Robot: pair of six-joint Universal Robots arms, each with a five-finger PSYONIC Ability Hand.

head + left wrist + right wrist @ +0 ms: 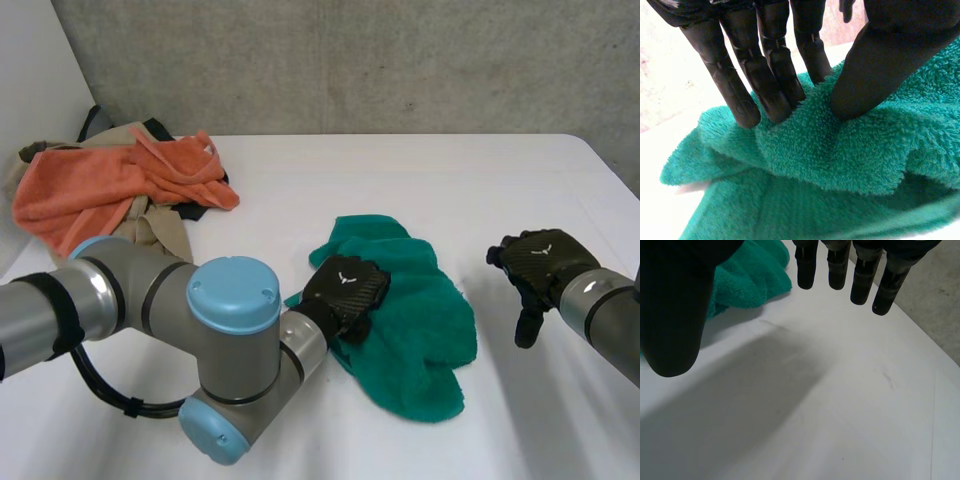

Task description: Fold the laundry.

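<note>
the white table [420, 170] carries a heap of unfolded laundry [110, 190] at its far left corner, an orange piece on top. well apart from it, near the middle and toward the near edge, lies the green towel [420, 320], rumpled and partly doubled over itself. its long axis runs far to near, with the near end drifting a little right and the far end bunched into a rounded lump.

the left hand [345, 290] sits on the towel's left edge, about midway along. in the left wrist view its fingers [740, 95] and thumb [875, 65] dig into the terry and pinch a raised ridge of it between them. the right hand [540, 265] hovers over bare table just right of the towel, fingers spread wide and holding nothing.

the risk, as i judge it, is that the pinch takes more than one layer. a lift would then drag the whole bundle and leave the edge unopened. with one hand gripping, the far lump could also twist under and skew any fold.
</note>
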